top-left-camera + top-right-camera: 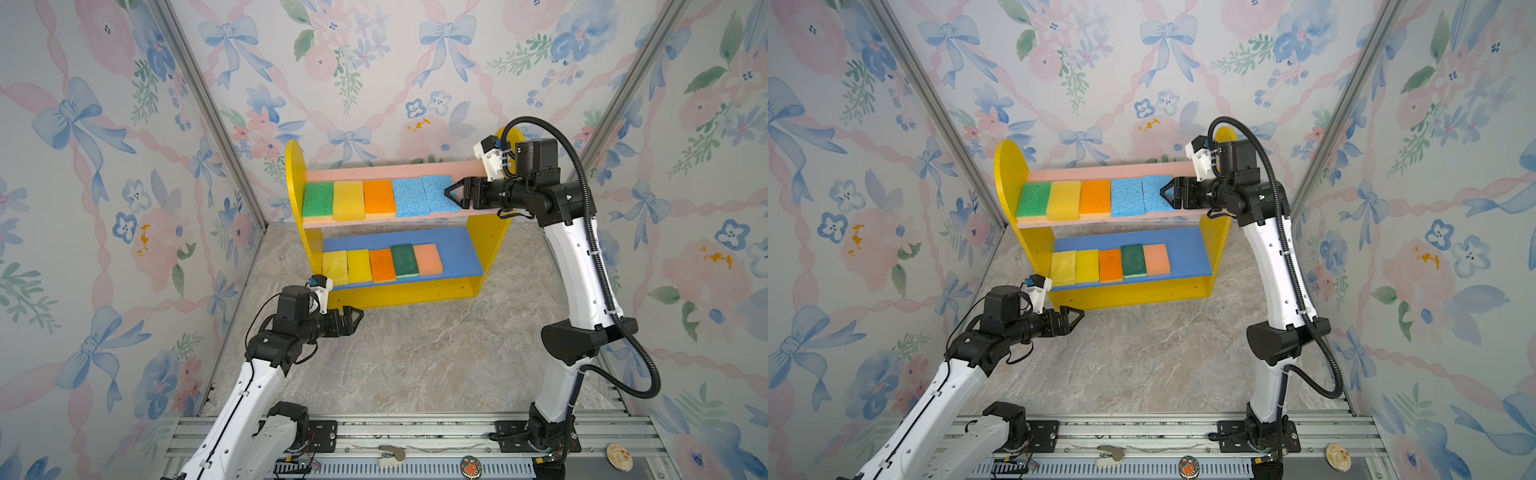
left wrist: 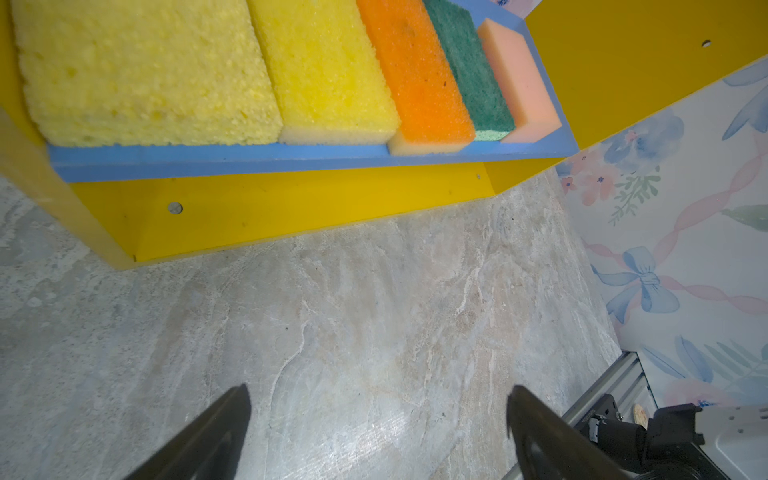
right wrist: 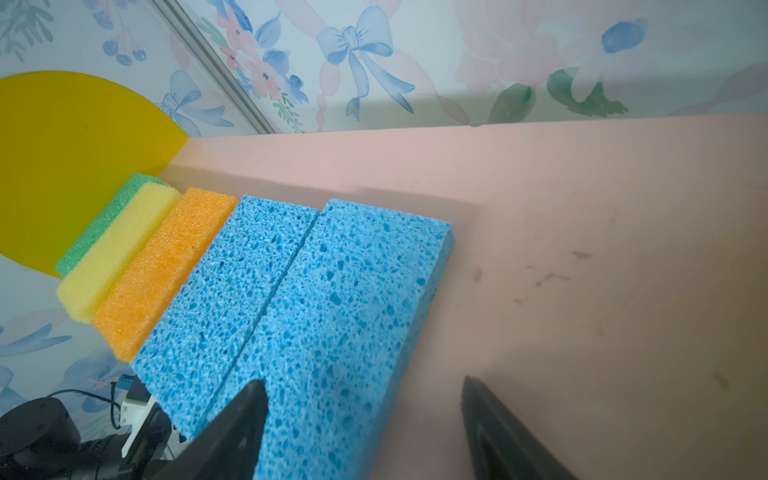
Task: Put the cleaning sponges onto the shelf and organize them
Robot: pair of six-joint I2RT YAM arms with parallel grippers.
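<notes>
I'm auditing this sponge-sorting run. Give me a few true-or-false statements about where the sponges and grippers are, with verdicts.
1. The pink upper board holds five sponges. True: a green sponge, a yellow sponge, an orange sponge and two light blue sponges.
2. The dark green sponge lies on that board. False: it lies on the blue lower board, next to the peach sponge.
3. The left gripper holds a sponge. False: it is open and empty, over the table.
4. The right gripper is open at the right end of the upper row. True.
</notes>
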